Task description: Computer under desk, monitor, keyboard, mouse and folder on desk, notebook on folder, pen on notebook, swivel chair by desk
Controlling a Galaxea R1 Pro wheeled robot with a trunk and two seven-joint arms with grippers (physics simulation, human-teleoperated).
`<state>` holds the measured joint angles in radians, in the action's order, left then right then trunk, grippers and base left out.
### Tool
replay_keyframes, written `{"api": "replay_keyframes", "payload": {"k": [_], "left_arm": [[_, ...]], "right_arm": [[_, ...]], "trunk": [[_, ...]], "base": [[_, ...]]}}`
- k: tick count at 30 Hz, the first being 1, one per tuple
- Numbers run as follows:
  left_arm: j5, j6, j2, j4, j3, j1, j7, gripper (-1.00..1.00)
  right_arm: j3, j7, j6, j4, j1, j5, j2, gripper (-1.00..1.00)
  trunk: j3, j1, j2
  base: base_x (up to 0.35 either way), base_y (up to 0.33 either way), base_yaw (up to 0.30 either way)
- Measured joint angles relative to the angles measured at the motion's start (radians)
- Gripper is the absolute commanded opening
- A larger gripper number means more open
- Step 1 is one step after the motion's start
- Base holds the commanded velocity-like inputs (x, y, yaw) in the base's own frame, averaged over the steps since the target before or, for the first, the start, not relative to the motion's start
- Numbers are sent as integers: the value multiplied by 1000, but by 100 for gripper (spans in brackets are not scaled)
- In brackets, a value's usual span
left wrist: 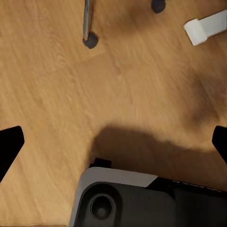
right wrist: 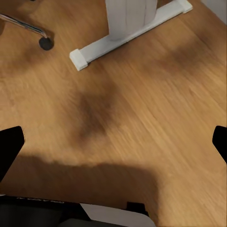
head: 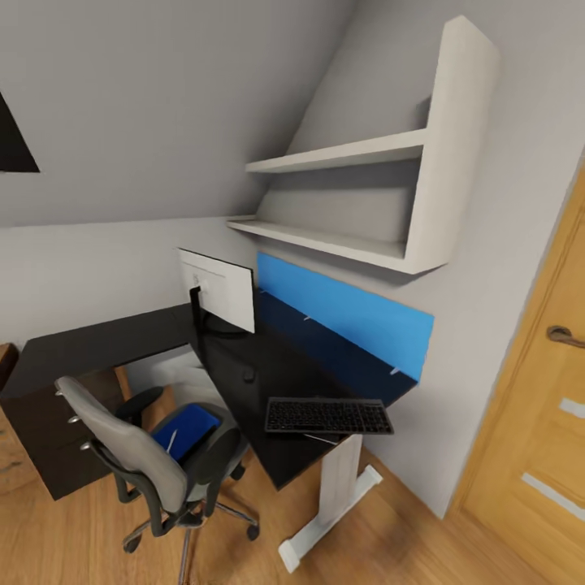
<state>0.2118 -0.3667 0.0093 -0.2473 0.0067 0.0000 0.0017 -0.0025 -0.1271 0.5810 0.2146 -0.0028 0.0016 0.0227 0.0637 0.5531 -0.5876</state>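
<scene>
You see the black table [head: 268, 382] at mid-frame, the keyboard [head: 327, 417] at its near edge, its right end overhanging. The monitor [head: 218, 288] stands behind it, the mouse [head: 249, 376] between them. The chair [head: 154, 463] at lower left holds the blue folder [head: 188, 429]. Bare floor [head: 406, 528] lies lower right. Both tools' [left wrist: 113, 142] [right wrist: 113, 142] fingers are spread apart.

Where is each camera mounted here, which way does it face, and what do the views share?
Head view: high up, looking down at the desk, monitor, keyboard and chair.
Left wrist view: aimed down at the floor; open left gripper tips and the robot's base show.
Right wrist view: aimed down at the floor; open right gripper tips show.
Shared: the desk foot and the chair's casters.
</scene>
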Motion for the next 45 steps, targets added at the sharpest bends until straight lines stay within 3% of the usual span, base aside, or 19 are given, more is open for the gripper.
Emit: {"api": "replay_keyframes", "payload": {"k": [12, 24, 45], "left_arm": [[0, 0, 0, 0, 0, 0, 1, 100], [0, 0, 0, 0, 0, 0, 1, 100], [0, 0, 0, 0, 0, 0, 1, 100]], "right_arm": [[0, 0, 0, 0, 0, 0, 0, 100], [0, 0, -1, -1, 0, 0, 0, 100], [0, 0, 0, -2, 0, 0, 0, 100]], "trunk": [[0, 0, 0], [0, 0, 0], [0, 0, 0]], "base": [[0, -216, 291], [-216, -10, 291], [-11, 0, 291]]}}
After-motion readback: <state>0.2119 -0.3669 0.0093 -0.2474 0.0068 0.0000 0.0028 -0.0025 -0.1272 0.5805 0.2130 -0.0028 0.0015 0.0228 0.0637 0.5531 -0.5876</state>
